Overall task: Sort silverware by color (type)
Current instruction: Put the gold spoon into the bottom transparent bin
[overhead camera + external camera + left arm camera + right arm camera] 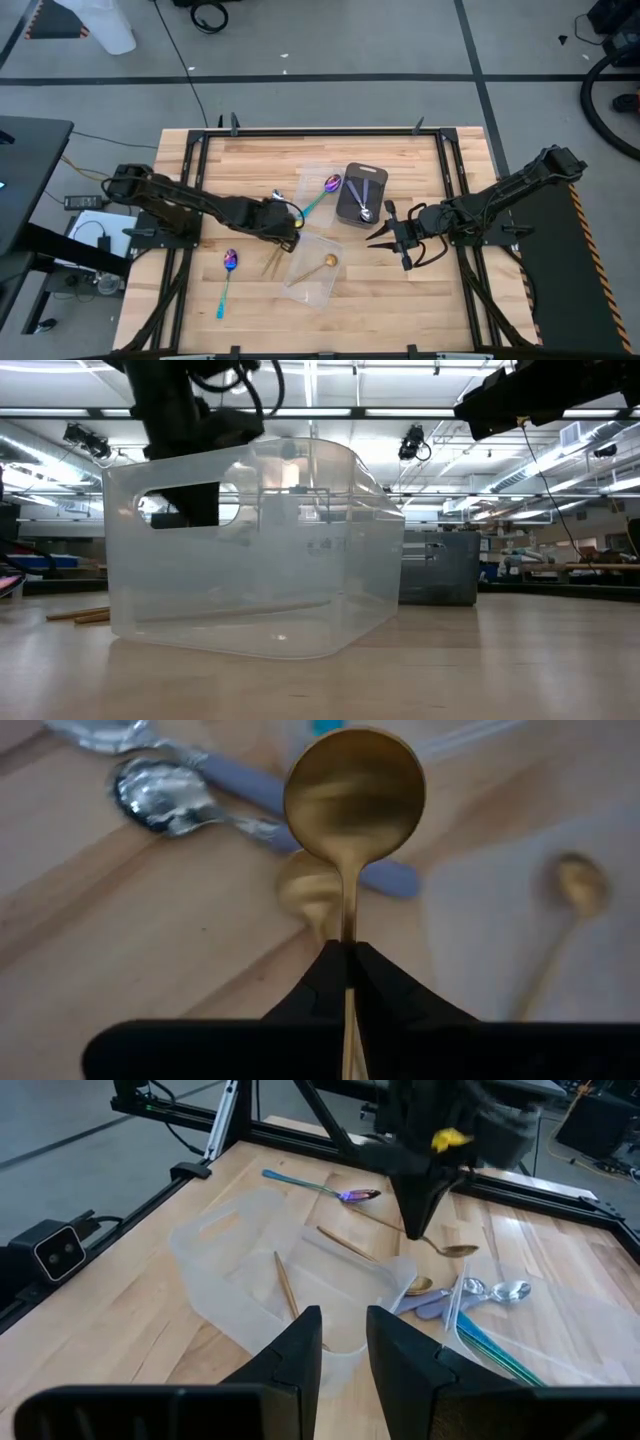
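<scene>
My left gripper [349, 952] hangs over the table's middle [290, 228], shut on a gold spoon [354, 795]. Below it on the wood lie another gold spoon [310, 892] and silver spoons [165, 795] with pale bluish handles. More gold spoons [272, 262] lie on the wood beside the near clear tray [312, 282], which holds one gold spoon [328, 262]. One purple-blue spoon [228, 280] rests on the table, and another [330, 185] lies in the far clear tray. My right gripper [345, 1342] waits open to the right [383, 237], with nothing between its fingers. My left gripper pinches the gold spoon's thin handle [349, 932] between its two fingertips, a short way behind the bowl. The fingers point steeply down from above. The bowl [460, 1250] sticks out beyond the fingertips, and the spoon is lifted clear of the table.
A dark grey tray [375, 175] with two silver spoons stands right of centre, beside the far clear tray [312, 178]. A black frame rail [320, 131] runs around the wooden table. Bare wood lies along the near edge and at the far left.
</scene>
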You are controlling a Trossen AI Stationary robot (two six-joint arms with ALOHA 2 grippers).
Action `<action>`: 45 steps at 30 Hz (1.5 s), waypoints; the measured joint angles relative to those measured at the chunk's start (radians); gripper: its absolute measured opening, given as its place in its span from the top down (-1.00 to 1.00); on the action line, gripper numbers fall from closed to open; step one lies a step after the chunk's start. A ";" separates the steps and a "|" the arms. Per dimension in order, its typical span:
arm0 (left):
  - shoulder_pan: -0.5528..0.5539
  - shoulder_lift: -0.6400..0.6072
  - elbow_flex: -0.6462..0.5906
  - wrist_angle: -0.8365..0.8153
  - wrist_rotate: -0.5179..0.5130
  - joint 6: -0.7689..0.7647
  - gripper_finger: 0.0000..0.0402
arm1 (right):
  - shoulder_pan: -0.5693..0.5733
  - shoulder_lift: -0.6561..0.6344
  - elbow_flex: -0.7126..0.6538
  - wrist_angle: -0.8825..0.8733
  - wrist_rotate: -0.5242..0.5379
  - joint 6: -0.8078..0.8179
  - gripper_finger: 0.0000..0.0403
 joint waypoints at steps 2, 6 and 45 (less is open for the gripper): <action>-0.008 -0.016 0.000 0.034 0.000 0.009 0.93 | 0.000 0.000 0.000 0.001 0.001 0.000 0.54; -0.027 -0.038 0.000 0.089 0.000 0.015 0.93 | 0.000 0.000 0.000 0.001 0.002 0.000 0.54; -0.137 0.160 0.003 0.574 -0.022 0.090 0.90 | 0.000 0.000 0.000 0.005 0.001 0.000 0.54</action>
